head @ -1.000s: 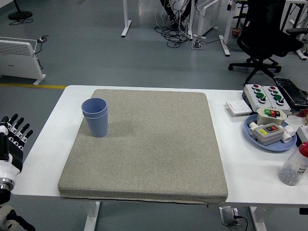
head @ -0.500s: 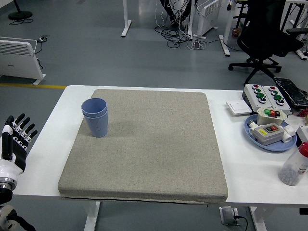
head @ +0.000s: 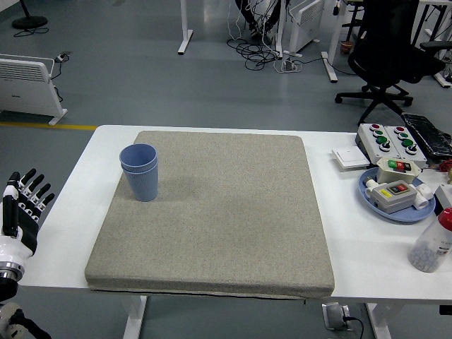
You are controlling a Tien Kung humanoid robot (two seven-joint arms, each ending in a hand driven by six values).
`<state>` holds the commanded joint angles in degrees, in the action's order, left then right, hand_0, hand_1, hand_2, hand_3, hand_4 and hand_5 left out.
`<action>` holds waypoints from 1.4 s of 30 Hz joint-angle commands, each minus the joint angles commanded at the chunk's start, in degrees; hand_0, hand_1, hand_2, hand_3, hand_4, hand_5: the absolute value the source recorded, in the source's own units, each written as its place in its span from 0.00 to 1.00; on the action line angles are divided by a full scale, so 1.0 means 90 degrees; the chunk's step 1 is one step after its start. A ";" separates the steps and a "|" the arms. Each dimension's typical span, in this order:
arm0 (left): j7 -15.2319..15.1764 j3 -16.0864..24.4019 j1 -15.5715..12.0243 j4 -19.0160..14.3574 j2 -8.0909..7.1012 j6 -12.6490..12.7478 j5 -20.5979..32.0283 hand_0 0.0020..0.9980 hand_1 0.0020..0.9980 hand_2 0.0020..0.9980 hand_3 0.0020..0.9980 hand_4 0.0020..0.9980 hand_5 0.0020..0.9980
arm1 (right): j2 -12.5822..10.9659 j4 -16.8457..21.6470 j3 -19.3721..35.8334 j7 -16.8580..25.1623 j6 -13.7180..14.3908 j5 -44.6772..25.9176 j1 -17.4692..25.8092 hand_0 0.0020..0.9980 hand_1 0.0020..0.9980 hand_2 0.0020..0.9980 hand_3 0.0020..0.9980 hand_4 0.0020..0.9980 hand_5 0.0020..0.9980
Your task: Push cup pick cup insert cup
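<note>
Left hand (head: pixel 20 208) at the tabletop's (head: pixel 70 212) left edge, fingers (head: pixel 30 185) spread, straight, holding nothing, tips pointing up and away. Blue cups (head: pixel 140 171), one nested in another, stand upright on the grey mat (head: pixel 226 212) near its far-left corner, well apart from the fingers, ahead and to their right. Right of the mat, far from the fingers: a blue tray (head: pixel 374 201) of switch boxes.

The left hand (head: pixel 20 212) is raised at the near left, just off the tabletop's (head: pixel 67 233) edge, fingers (head: pixel 32 185) straight, spread and empty.
</note>
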<state>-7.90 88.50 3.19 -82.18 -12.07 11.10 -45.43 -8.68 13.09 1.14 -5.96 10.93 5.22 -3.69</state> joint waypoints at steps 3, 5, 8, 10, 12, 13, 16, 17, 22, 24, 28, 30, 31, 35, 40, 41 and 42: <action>-0.0009 0.0005 0.0002 -0.0005 0.0007 -0.0005 0.0004 0.82 0.86 0.89 0.86 0.64 1.00 | -0.0007 0.0009 0.0023 -0.0003 0.0000 0.0044 -0.0007 0.70 0.61 0.65 0.58 0.12 0.47; -0.0009 0.0004 0.0001 -0.0001 0.0012 -0.0004 0.0009 0.82 0.86 0.89 0.86 0.64 1.00 | -0.0011 0.0016 0.0058 -0.0003 0.0001 0.0079 -0.0004 0.70 0.61 0.65 0.58 0.12 0.47; -0.0007 -0.0018 0.0007 0.0004 0.0023 -0.0003 0.0014 0.81 0.86 0.88 0.87 0.64 1.00 | -0.0019 0.0019 0.0095 0.0004 0.0005 0.0112 -0.0009 0.70 0.61 0.65 0.58 0.12 0.47; -0.0005 -0.0027 0.0013 0.0002 0.0024 -0.0003 0.0014 0.81 0.86 0.88 0.87 0.64 1.00 | -0.0018 0.0020 0.0122 0.0005 0.0006 0.0121 -0.0010 0.70 0.61 0.65 0.58 0.12 0.47; 0.0000 -0.0031 0.0020 0.0003 0.0026 -0.0001 0.0013 0.81 0.86 0.88 0.87 0.64 1.00 | -0.0018 0.0022 0.0149 0.0006 0.0006 0.0134 -0.0011 0.70 0.61 0.65 0.58 0.12 0.47; 0.0004 -0.0030 0.0036 0.0020 0.0031 0.0008 0.0010 0.81 0.86 0.88 0.87 0.64 1.00 | -0.0017 0.0023 0.0183 0.0004 0.0004 0.0156 -0.0018 0.70 0.61 0.65 0.58 0.12 0.47; 0.0011 -0.0002 0.0075 0.0101 0.0059 0.0027 0.0036 0.80 0.85 0.88 0.90 0.64 1.00 | -0.0012 0.0022 0.0235 0.0001 0.0002 0.0169 -0.0031 0.70 0.61 0.65 0.58 0.12 0.47; 0.0015 0.0008 0.0078 0.0120 0.0067 0.0030 0.0037 0.80 0.85 0.88 0.90 0.64 1.00 | -0.0011 0.0022 0.0247 0.0000 0.0002 0.0171 -0.0035 0.70 0.61 0.65 0.58 0.12 0.47; 0.0056 0.0047 0.0068 0.0178 0.0082 0.0027 0.0018 0.80 0.84 0.88 0.93 0.63 1.00 | -0.0004 0.0017 0.0240 -0.0010 0.0002 0.0157 -0.0055 0.70 0.61 0.65 0.58 0.12 0.47; 0.0060 0.0087 0.0059 0.0182 0.0081 0.0032 0.0012 0.80 0.84 0.88 0.93 0.63 1.00 | 0.0000 0.0018 0.0247 -0.0015 0.0001 0.0155 -0.0058 0.70 0.61 0.65 0.58 0.12 0.47; 0.0082 0.0102 0.0074 0.0209 0.0071 0.0018 0.0003 0.80 0.84 0.88 0.93 0.63 1.00 | -0.0004 0.0016 0.0263 -0.0017 -0.0002 0.0159 -0.0074 0.70 0.61 0.65 0.58 0.12 0.47; 0.0086 0.0100 0.0086 0.0216 0.0076 0.0013 0.0003 0.80 0.84 0.88 0.93 0.63 1.00 | -0.0003 0.0016 0.0248 -0.0018 -0.0003 0.0155 -0.0081 0.70 0.61 0.65 0.58 0.12 0.47; 0.0086 0.0102 0.0089 0.0219 0.0081 0.0013 0.0005 0.80 0.84 0.88 0.93 0.63 1.00 | -0.0002 0.0016 0.0250 -0.0018 -0.0003 0.0154 -0.0083 0.70 0.61 0.65 0.58 0.12 0.47; 0.0100 0.0099 0.0094 0.0226 0.0089 0.0003 0.0005 0.80 0.84 0.88 0.93 0.63 1.00 | -0.0004 0.0016 0.0287 -0.0021 -0.0002 0.0163 -0.0101 0.70 0.61 0.65 0.58 0.12 0.47; 0.0098 0.0113 0.0102 0.0217 0.0090 -0.0009 0.0003 0.79 0.84 0.88 0.93 0.64 1.00 | -0.0007 0.0014 0.0280 -0.0017 -0.0002 0.0164 -0.0108 0.70 0.61 0.65 0.58 0.12 0.47; 0.0098 0.0116 0.0102 0.0218 0.0089 -0.0011 0.0003 0.79 0.84 0.88 0.93 0.64 1.00 | -0.0006 0.0013 0.0277 -0.0017 -0.0002 0.0163 -0.0109 0.70 0.61 0.65 0.58 0.12 0.47; 0.0098 0.0117 0.0102 0.0218 0.0088 -0.0011 0.0003 0.79 0.84 0.88 0.93 0.64 1.00 | -0.0006 0.0013 0.0276 -0.0017 -0.0003 0.0162 -0.0109 0.70 0.61 0.65 0.58 0.12 0.47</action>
<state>-7.02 89.55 4.12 -80.22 -11.28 11.00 -45.41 -8.74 13.21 3.62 -6.11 10.91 6.69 -4.67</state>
